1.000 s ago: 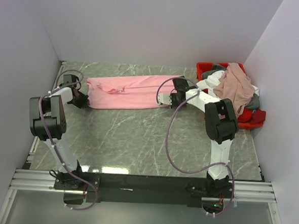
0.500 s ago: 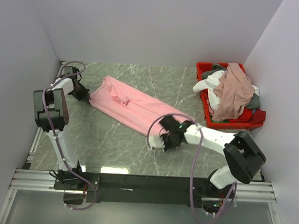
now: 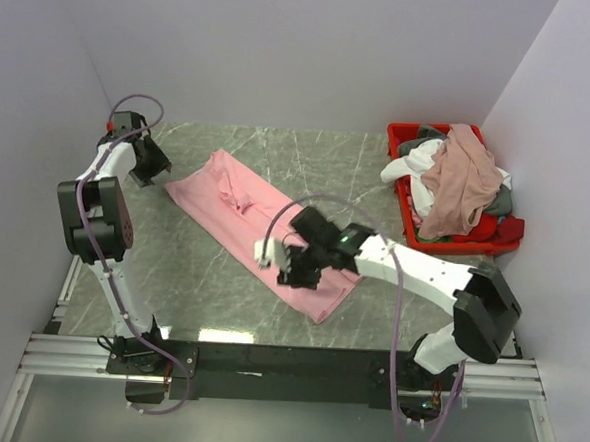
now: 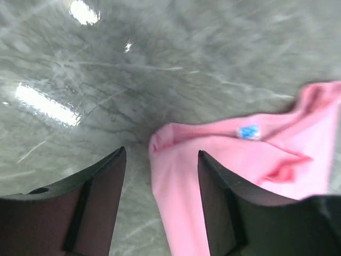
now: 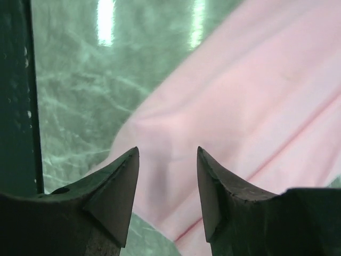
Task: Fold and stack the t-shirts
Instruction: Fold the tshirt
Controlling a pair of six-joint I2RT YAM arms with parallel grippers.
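A light pink t-shirt lies flat as a long folded strip, running diagonally from the far left to the near middle of the table. My left gripper is open just off its far-left corner; in the left wrist view that gripper hangs over the corner of the shirt with nothing held. My right gripper hovers open above the strip's near end, and its wrist view shows the gripper over smooth pink cloth. Dusty rose, white, grey and red t-shirts are heaped at the right.
The heap sits in a red plastic bin at the far right, against the right wall. White walls close in the table on the left, back and right. Bare marble table shows near the arm bases.
Both grippers have opened and let go of the pink shirt. The right arm swung the shirt's right end toward the near middle, so the strip now lies diagonally. The left gripper drew back to the far left.
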